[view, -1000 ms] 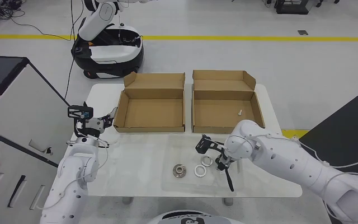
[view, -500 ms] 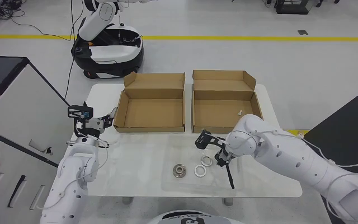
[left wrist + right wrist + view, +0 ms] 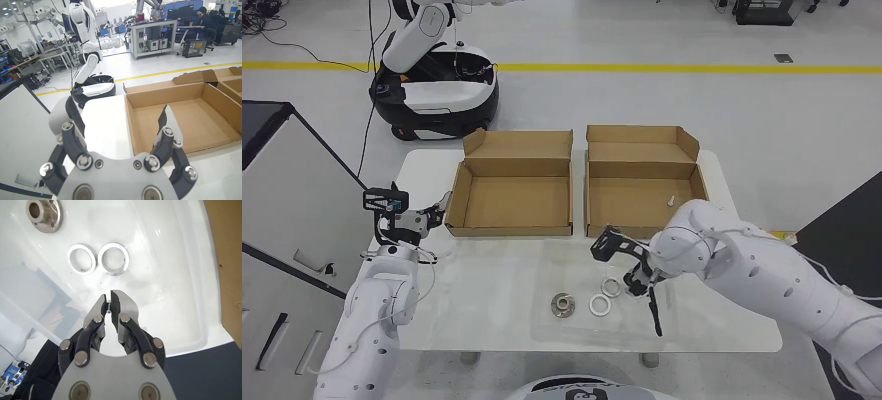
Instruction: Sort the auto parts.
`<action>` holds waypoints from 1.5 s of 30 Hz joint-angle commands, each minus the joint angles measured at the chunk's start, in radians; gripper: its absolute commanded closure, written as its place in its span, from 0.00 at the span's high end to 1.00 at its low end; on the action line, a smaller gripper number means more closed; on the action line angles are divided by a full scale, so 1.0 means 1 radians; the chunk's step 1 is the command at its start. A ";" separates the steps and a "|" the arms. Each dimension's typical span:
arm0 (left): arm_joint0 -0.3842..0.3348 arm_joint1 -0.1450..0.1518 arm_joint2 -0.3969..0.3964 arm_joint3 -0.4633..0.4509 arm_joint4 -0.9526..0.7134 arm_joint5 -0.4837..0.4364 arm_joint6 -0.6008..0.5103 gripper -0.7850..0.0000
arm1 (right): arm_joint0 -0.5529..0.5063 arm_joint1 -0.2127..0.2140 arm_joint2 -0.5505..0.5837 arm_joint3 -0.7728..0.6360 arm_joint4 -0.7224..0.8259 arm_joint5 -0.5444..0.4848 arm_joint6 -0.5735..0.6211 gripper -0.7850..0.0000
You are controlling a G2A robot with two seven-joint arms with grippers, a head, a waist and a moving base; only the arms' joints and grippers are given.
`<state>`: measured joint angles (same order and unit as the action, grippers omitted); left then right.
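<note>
My right gripper (image 3: 108,296) is shut on a small silver screw (image 3: 108,308), held just above the clear plastic tray (image 3: 170,294). Two silver rings (image 3: 81,259) (image 3: 113,259) lie side by side in the tray beyond the fingertips, and a flanged metal hub (image 3: 44,214) lies farther on. In the top view the right gripper (image 3: 635,282) hangs over the tray (image 3: 572,325) beside the rings (image 3: 611,287), with the hub (image 3: 562,303) to their left. My left gripper (image 3: 432,212) is open and holds nothing, at the table's left edge beside the left cardboard box (image 3: 512,200).
Two open cardboard boxes stand side by side at the back of the table. The left box (image 3: 189,121) has nothing in it. The right box (image 3: 642,205) holds one small white part (image 3: 670,200). A white robot base (image 3: 437,95) stands on the floor behind the table.
My right arm has closed its gripper on the screw and risen slightly. The left arm has not moved.
</note>
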<state>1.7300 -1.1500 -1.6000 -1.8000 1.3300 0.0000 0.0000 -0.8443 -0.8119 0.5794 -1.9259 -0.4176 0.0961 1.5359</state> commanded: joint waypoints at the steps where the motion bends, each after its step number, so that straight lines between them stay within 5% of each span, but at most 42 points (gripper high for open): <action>1: 0.000 0.000 0.000 0.000 0.000 0.000 0.000 1.00 | 0.003 0.008 0.022 -0.014 0.024 0.009 0.000 0.00; 12: 0.000 0.000 0.000 0.000 0.000 0.000 0.000 1.00 | -0.028 0.067 0.200 -0.051 0.150 0.059 -0.009 0.00; 25: 0.000 0.000 0.000 0.000 0.000 0.000 0.000 1.00 | -0.124 0.108 0.503 0.011 0.608 0.065 -0.121 0.00; 45: 0.000 0.000 0.000 0.000 0.000 0.000 0.000 1.00 | -0.143 0.069 0.556 0.113 1.167 -0.054 -0.213 0.00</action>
<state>1.7300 -1.1500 -1.6000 -1.8000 1.3300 0.0000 0.0000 -0.9891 -0.7419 1.1267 -1.8273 0.7161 0.0474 1.3162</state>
